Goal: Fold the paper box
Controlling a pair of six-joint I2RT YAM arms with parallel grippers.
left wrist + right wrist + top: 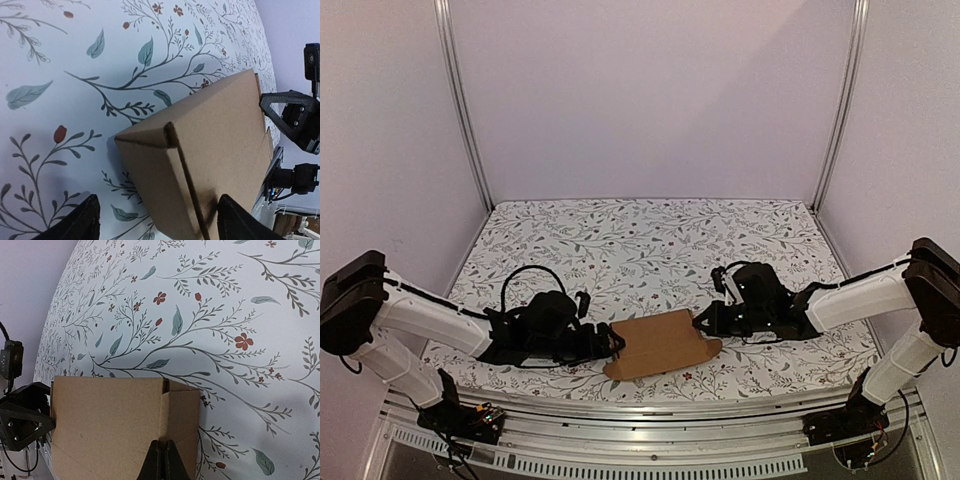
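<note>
The plain brown cardboard mailer box (660,343) lies on the floral-patterned tabletop (650,240), close to the near edge and between my two arms. It looks partly formed: my wrist views show walls standing up from the cloth and a folded seam at a corner.

My left tool (157,210) is spread wide, with its fingers standing either side of the box's left end. I see no clamping there. My right tool (162,456) is closed, its fingers pressed together against the wall at the box's right end. I cannot tell whether a thin edge of card is pinched between them or whether they merely lean on it.

I judge the box to be very light, so it will skate over the cloth at any sideways push unless my other tool braces it. The card is stiff across each panel but gives readily along its scored lines. It creases for good if bent elsewhere, so I should press near the folds and not mid-panel. The surface is matt and not slippery, which suits a gentle pinch.

The best holds are the free edges of flaps and walls, taken thin-wise. A hard squeeze across the hollow body would likely crush it.
</note>
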